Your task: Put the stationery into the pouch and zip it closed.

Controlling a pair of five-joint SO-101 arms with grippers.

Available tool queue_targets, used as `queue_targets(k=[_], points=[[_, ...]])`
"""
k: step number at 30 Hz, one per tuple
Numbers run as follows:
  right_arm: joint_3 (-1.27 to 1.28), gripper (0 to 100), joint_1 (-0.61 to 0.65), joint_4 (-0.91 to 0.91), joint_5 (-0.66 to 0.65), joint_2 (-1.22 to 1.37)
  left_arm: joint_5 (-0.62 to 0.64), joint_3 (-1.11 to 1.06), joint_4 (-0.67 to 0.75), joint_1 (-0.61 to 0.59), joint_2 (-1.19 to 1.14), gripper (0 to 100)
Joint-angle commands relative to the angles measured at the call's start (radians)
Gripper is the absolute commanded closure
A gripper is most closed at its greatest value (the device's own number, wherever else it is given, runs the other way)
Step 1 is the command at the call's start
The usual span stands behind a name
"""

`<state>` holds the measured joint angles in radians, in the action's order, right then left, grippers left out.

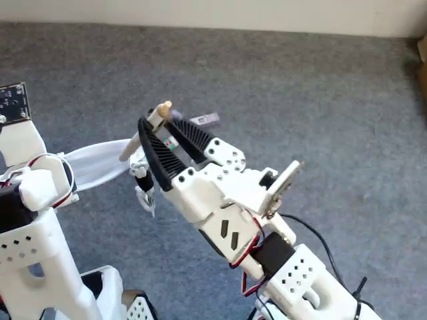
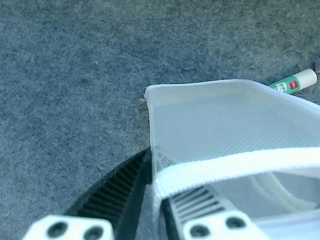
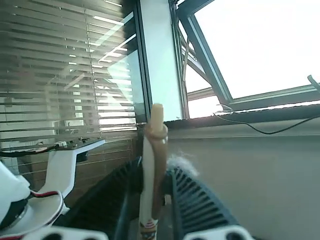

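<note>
High view, right gripper (image 1: 160,127): it is closed on a pen (image 1: 162,110); the pen is held up off the grey carpet (image 1: 300,80), close to the end of the pouch; it is most likely held there so that it can be dropped in.
High view, pouch (image 1: 97,163): it is seen as a white strip coming out from the left arm (image 1: 33,220); it is stretched out towards the pen.
High view, small purple thing (image 1: 205,120): it is seen lying on the carpet just past the right gripper; what it is cannot be told.
Left wrist view, left gripper (image 2: 155,170): it is shut on the edge of the pouch (image 2: 210,115); one black finger (image 2: 120,190) is outside and the other is seen through the mesh; the edge is likely pinched so that the bag is kept steady.
Left wrist view, pouch look: it is made of white see-through mesh; a thick white band is sewn along the top; it looks soft and floppy.
Left wrist view, glue stick (image 2: 295,82): it is white with a green label; it is lying on the carpet just past the far edge of the pouch; it is not yet put in.
Right wrist view, pen (image 3: 156,120): it is a thin tan stick with a round tip; it is squeezed in the right gripper (image 3: 152,172); it is pointed up towards a window (image 3: 260,45).
</note>
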<state>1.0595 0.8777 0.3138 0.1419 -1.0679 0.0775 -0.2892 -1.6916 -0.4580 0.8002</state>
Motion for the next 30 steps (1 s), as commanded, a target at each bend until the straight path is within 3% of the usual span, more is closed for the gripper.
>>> queue_targets(k=[1,14,21,27,30], points=[[-0.019,99.3,0.019,0.025,-0.014,0.024,0.011,0.004,0.015,0.031,-0.010,99],[-0.044,99.3,0.021,0.013,-0.015,0.128,0.028,0.002,0.015,0.062,-0.010,99],[-0.050,99.1,0.048,-0.220,-0.028,0.133,0.028,0.002,0.015,0.062,-0.010,99],[-0.056,83.0,0.031,-0.375,-0.058,0.131,0.026,0.001,0.014,0.062,-0.010,99],[-0.062,83.1,0.031,-0.404,-0.058,0.105,0.026,0.001,0.014,0.062,-0.010,99]])
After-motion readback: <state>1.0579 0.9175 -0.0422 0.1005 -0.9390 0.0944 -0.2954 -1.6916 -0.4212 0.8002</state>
